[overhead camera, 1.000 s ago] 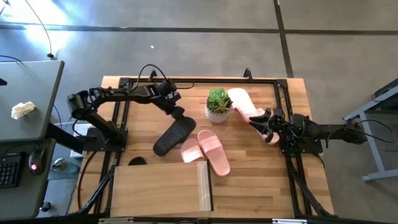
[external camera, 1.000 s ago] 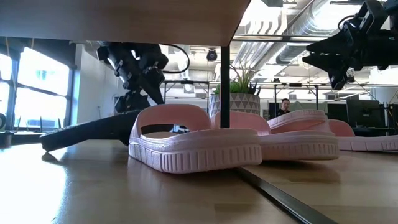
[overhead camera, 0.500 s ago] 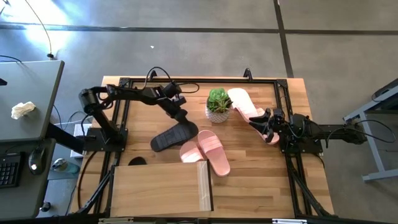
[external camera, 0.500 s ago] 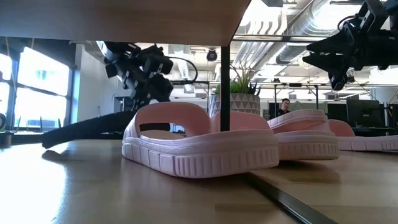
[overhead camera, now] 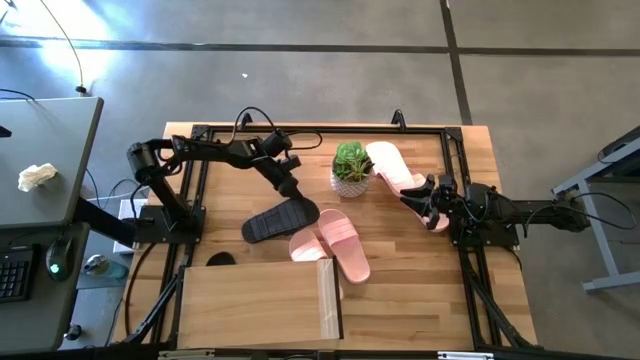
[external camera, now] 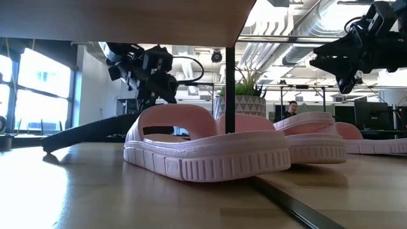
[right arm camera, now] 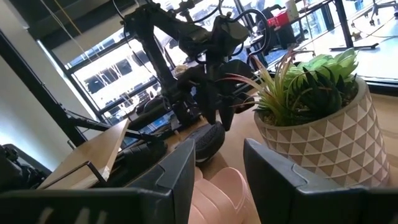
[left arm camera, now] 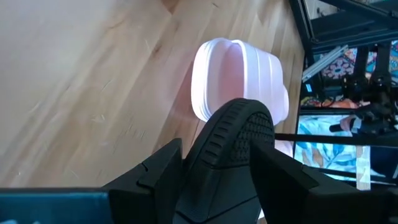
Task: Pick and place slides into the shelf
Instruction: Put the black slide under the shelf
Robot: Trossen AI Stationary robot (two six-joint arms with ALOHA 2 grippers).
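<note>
A black slide [overhead camera: 279, 220] lies slanted in the middle of the table, in my left gripper [overhead camera: 290, 188], which is shut on it. Two pink slides [overhead camera: 332, 243] lie side by side right of it, soles on the table. A third pink slide [overhead camera: 393, 164] lies just right of the plant. My right gripper [overhead camera: 424, 195] hovers open at the table's right over part of another pink slide [overhead camera: 440, 221]. The shelf [overhead camera: 258, 302] stands at the near edge, with a second black slide [overhead camera: 220, 259] peeking out at its far side. My left gripper pinches the black slide between its two fingers [left arm camera: 155, 175] close to its right end [left arm camera: 239, 134], whose treaded sole sticks out past them. The fingers come slanting down from the far left. That end is raised; the opposite end [external camera: 51, 147] rests on the table.
A potted plant [overhead camera: 351, 167] stands far of the pink pair, between both grippers. The black frame rails [overhead camera: 455, 150] run along the table's edges. Bare wood lies right of the shelf [overhead camera: 420, 290]. A person shows far off in the room [external camera: 291, 109].
My left gripper has moved a little toward the near edge and turned, swinging the black slide's held end round so the slide lies flatter across the table. The nearer pink slide has been nudged and turned a little toward the near edge. The right arm has kept still.
</note>
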